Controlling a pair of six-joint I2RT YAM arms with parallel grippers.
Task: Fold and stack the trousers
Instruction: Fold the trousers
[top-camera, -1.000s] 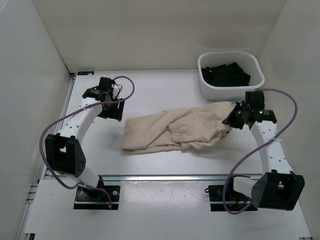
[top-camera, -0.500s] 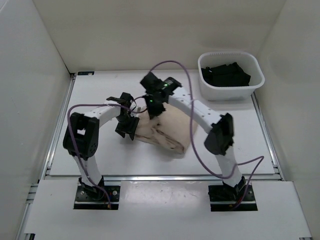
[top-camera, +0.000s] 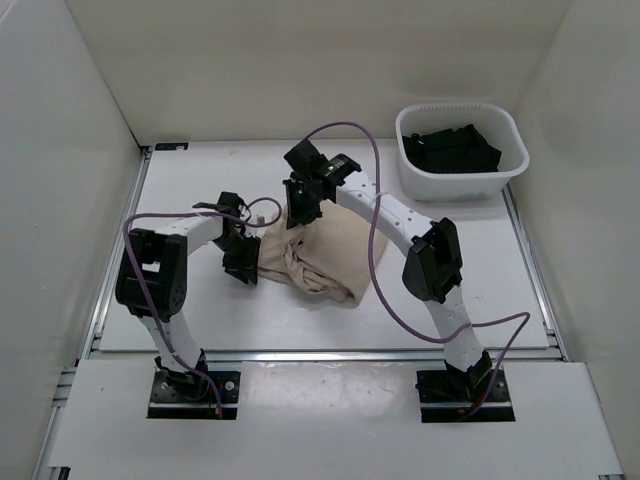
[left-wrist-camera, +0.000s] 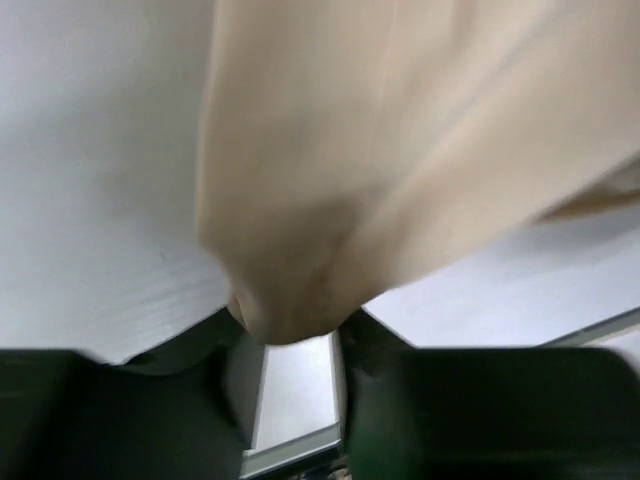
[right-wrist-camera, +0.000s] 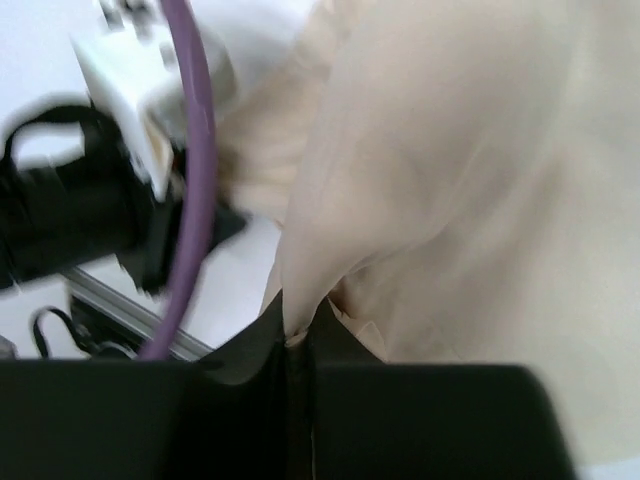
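**Both grippers at the bunched trousers, mid-table**

Top external view: the trousers (top-camera: 325, 255) lie in a rumpled beige heap on the white table (top-camera: 200, 305), a little left of centre. The right arm reaches across from its base to the heap's far left corner. There the right gripper (top-camera: 300, 210) points down onto the cloth, and its purple cable (top-camera: 375, 215) loops over the fabric. The left gripper (top-camera: 245, 262) sits against the heap's left edge, touching it. From this height neither pair of jaws can be read. Well apart, at the far right corner, stands a white basket (top-camera: 408, 130) with dark clothing (top-camera: 450, 148) inside.

Left wrist view: blurred. A rounded fold of the trousers (left-wrist-camera: 400, 150) hangs down between the two dark fingers (left-wrist-camera: 240, 355) of the left gripper (left-wrist-camera: 290, 335). The jaws stand partly apart, one on each side of the fold and touching it. Below the fold a strip of table (left-wrist-camera: 90, 200) shows between them. Whether they clamp the cloth I cannot tell.

Right wrist view: the right gripper (right-wrist-camera: 290, 340) has its jaws closed tight on a thin pinch of the trousers (right-wrist-camera: 470, 200), the cloth rising from between them in a taut pleat. Beside it the purple cable (right-wrist-camera: 185, 200) crosses in front of the left arm (right-wrist-camera: 70, 215), which is blurred.
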